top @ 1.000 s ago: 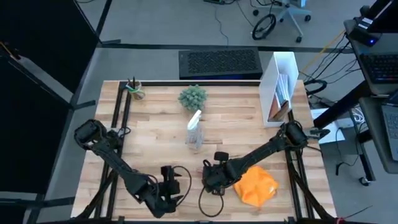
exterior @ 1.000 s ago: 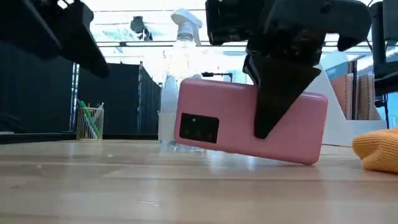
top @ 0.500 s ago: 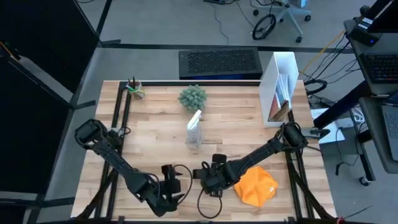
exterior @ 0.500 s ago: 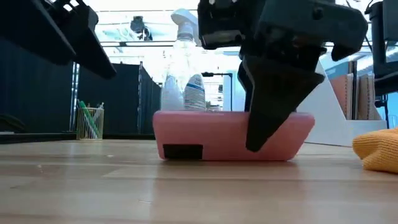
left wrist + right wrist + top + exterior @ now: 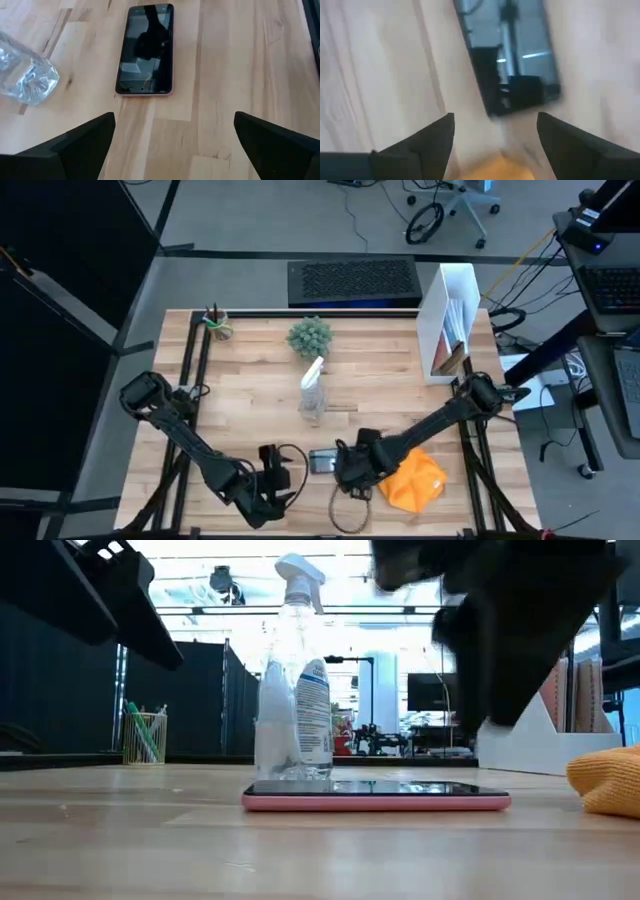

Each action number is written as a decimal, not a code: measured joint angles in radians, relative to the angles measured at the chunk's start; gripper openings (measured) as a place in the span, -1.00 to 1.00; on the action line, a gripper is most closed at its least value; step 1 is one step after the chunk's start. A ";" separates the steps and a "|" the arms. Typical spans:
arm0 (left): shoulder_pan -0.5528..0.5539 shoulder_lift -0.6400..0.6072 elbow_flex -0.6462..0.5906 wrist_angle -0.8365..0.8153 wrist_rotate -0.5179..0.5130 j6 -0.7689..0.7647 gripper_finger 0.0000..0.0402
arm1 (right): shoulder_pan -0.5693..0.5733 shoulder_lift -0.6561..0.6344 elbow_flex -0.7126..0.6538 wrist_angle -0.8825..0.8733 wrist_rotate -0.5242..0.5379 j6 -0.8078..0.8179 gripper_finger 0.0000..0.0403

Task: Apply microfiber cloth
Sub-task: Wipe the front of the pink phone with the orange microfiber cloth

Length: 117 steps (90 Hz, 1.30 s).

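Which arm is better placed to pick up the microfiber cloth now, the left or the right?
Probably the right. The right gripper is open and right beside the microfiber cloth; the left gripper sits on the far side of the phone.

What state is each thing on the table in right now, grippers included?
Phone: flat on the table, screen up, free of both grippers.
Cloth: crumpled on the table, untouched.
Spray bottle: upright behind the phone.
Right gripper: open, empty, above the table beside the phone.
Left gripper: open, empty, near the table's front edge.
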 joint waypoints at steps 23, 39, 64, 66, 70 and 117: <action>0.047 0.001 0.000 0.072 0.073 0.074 0.94 | 0.155 -0.141 -0.067 -0.144 0.135 0.249 0.30; 0.128 0.050 0.002 0.215 0.175 0.287 0.65 | 0.238 -0.205 -0.216 -0.109 0.114 0.424 0.29; 0.235 0.149 0.002 0.231 0.220 0.347 -0.21 | 0.325 -0.213 -0.404 0.130 0.129 0.551 0.28; 0.239 0.156 0.002 0.232 0.224 0.347 -0.29 | 0.326 -0.213 -0.421 0.161 0.137 0.552 0.28; 0.245 0.172 0.002 0.236 0.234 0.346 -0.44 | 0.327 -0.213 -0.459 0.224 0.148 0.552 0.28; 0.250 0.216 0.005 0.254 0.269 0.368 -0.99 | 0.313 -0.195 -0.616 0.566 0.151 0.531 -0.82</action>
